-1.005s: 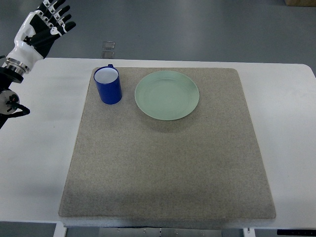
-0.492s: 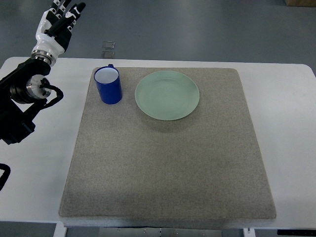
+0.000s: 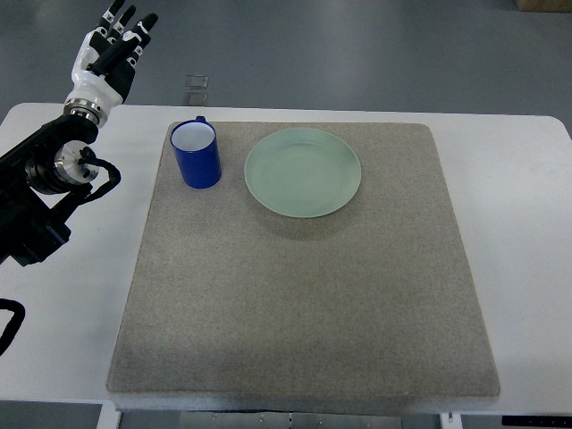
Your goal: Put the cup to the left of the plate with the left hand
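Note:
A blue cup (image 3: 196, 154) with a white inside stands upright on the grey mat (image 3: 304, 295), just left of the pale green plate (image 3: 303, 172). A small gap separates cup and plate. My left hand (image 3: 113, 49) hovers beyond the table's far left corner, well up and left of the cup, its fingers stretched out straight and holding nothing. Its black forearm (image 3: 49, 183) runs along the left edge. The right arm does not show.
The mat covers most of the white table (image 3: 527, 223). A small clear object (image 3: 196, 84) lies on the floor just beyond the table's far edge, behind the cup.
The left arm has come further into view and the hand has shifted right, toward the table's far left corner. Cup and plate have stayed put.

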{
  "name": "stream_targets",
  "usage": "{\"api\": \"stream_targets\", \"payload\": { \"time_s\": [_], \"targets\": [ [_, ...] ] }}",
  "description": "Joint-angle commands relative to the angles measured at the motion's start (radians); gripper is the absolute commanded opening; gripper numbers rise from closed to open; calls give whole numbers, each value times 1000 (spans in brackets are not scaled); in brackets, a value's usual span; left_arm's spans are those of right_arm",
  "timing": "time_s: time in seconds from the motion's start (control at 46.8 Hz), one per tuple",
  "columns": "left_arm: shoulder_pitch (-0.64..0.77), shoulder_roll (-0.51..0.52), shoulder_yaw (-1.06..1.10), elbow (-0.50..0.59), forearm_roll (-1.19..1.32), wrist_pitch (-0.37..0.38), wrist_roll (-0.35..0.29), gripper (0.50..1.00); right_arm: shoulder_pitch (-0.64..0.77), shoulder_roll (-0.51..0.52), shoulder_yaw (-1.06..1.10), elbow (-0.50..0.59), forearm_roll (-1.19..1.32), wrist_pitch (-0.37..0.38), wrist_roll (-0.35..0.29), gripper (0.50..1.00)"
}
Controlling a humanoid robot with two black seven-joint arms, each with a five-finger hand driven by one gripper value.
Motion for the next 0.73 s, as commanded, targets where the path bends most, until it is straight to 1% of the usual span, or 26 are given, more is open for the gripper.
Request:
{"api": "stream_targets", "payload": {
  "time_s": [0.0,0.235,0.641,0.706],
  "targets": [
    [2,3,2,0,2,0,0,999,0,0,0,0,0,0,0,932],
    [2,6,7,0,5,-29,0,996,0,0,0,0,0,0,0,932],
    [2,4,10,1,5,-31,0,996,0,0,2,0,0,0,0,932],
    [2,6,10,1,5,-31,0,996,0,0,0,15,-8,2,5,932]
  ]
}}
